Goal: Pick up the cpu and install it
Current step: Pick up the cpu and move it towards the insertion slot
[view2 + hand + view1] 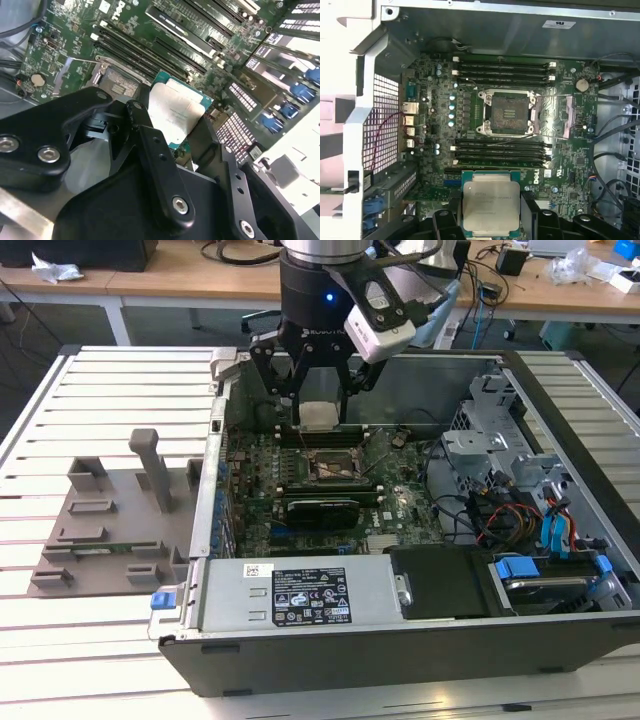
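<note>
Plainly the gripper (318, 408) has its fingers clamped on the cpu (320, 417), which hangs flat over the green board (300, 505) near the far wall of the open computer case (400, 645). The exterior view takes in the grey fixture block (110, 525) on the slatted table (120, 380), beside the case at the exterior view's left. The first wrist view looks straight into the open socket (509, 112) between two banks of memory slots (502, 70), apart from the held cpu (491, 205), and the second wrist view shows a black finger (145, 142) pressed against each of two opposite edges of the cpu (175, 112).
</note>
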`<state>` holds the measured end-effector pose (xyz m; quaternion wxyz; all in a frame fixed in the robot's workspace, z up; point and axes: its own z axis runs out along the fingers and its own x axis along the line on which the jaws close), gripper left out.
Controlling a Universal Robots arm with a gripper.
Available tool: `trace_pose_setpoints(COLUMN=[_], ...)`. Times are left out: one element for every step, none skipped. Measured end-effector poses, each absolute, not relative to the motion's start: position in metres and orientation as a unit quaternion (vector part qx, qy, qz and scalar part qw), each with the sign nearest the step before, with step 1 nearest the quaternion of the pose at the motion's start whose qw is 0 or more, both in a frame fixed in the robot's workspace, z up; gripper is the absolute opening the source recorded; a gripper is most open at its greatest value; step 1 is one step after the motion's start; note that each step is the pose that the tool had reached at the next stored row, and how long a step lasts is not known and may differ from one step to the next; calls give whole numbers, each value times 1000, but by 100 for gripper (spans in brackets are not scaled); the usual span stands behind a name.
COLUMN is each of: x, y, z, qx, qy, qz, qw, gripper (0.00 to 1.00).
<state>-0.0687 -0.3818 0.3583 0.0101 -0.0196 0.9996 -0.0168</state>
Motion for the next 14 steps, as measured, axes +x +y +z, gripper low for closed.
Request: trace_pose_setpoints(x=[-67, -66, -65, -63, -61, -60, -56, -51, -44, -37, -34, -33, -32, -32], y=[-382, -382, -382, -382, -382, -381, -381, -381, -380, -379, -379, -379, -378, -378], z=[358, 357, 356, 356, 355, 354, 352, 348, 345, 338, 333, 331, 329, 328], qx=[-20, -20, -20, -20, -20, -20, -20, -20, -20, -20, -20, -20, -20, -20], qy=[1000, 1000, 1000, 1000, 1000, 1000, 1000, 1000, 1000, 1000, 1000, 1000, 1000, 1000], qz=[-17, -17, -17, -17, -17, -17, -17, -17, -17, -17, -17, -17, -17, -17], qw=[10, 10, 10, 10, 10, 10, 10, 10, 10, 10, 10, 10, 10, 10], gripper=[55, 55, 55, 55, 55, 55, 55, 55, 55, 55, 55, 55, 55, 55])
